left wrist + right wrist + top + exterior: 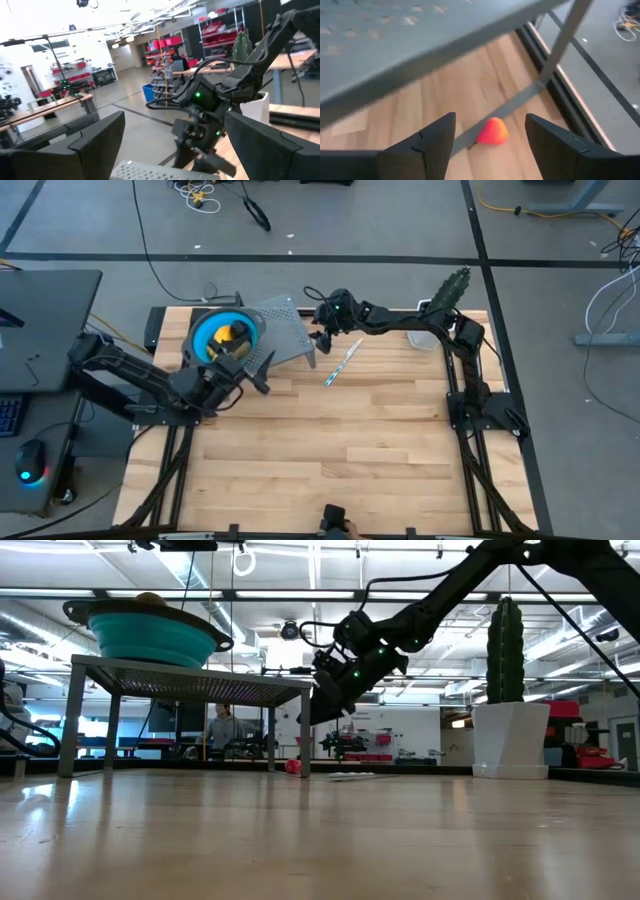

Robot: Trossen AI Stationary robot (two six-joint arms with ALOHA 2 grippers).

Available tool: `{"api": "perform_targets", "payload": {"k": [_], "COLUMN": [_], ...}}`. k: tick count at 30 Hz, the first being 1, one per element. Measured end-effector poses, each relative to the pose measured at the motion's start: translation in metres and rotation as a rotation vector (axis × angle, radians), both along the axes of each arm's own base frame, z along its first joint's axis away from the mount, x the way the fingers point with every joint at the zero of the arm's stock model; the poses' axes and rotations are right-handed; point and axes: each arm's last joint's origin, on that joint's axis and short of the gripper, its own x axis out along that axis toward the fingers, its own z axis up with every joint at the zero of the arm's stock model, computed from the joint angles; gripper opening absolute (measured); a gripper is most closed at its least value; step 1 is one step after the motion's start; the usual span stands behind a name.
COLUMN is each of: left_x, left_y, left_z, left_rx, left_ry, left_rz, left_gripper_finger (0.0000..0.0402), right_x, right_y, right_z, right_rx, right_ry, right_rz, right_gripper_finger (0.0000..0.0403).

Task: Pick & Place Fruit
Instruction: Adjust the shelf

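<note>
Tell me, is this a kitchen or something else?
Probably a robot lab or workshop, not a kitchen: shelves of red bins, bare ceiling pipes, and cables on the grey floor around the wooden table.

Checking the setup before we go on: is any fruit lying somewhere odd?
Yes. One red-orange fruit lies on the table beneath the grey mesh stand, apart from those in the blue bowl. The right claw is open, pointing towards it.

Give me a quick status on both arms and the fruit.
Right hand open, closing in on red-orange fruit on the table. Left hand open, waiting by the blue bowl. Grey rack overhangs the fruit.
</note>
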Motion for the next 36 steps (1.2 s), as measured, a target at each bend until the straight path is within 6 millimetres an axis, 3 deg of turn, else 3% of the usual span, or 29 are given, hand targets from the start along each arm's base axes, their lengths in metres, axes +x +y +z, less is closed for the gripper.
{"api": "perform_targets", "payload": {"k": [5,16,25,36], "left_x": [0.002,0.002,0.002,0.001], "left_y": [0.004,0.004,-0.003,-0.006], "left_z": [0.000,-0.003,-0.006,-0.009], "left_rx": [-0.006,-0.045,-0.072,-0.096], "left_ry": [-0.022,-0.041,-0.050,-0.061], "left_rz": [-0.008,-0.007,-0.039,-0.059], "left_gripper_finger": [0.0350,0.0350,0.0350,0.0350], "right_x": [0.004,0.017,0.007,-0.009], "right_y": [-0.003,0.002,0.004,0.005], "right_z": [-0.007,0.005,-0.005,-0.015], "right_rx": [0.034,0.104,0.052,0.111], "right_ry": [0.028,0.034,0.203,0.365], "right_rz": [-0.054,-0.061,-0.126,-0.055], "right_gripper_finger": [0.0235,0.0230,0.0230,0.0230]}}
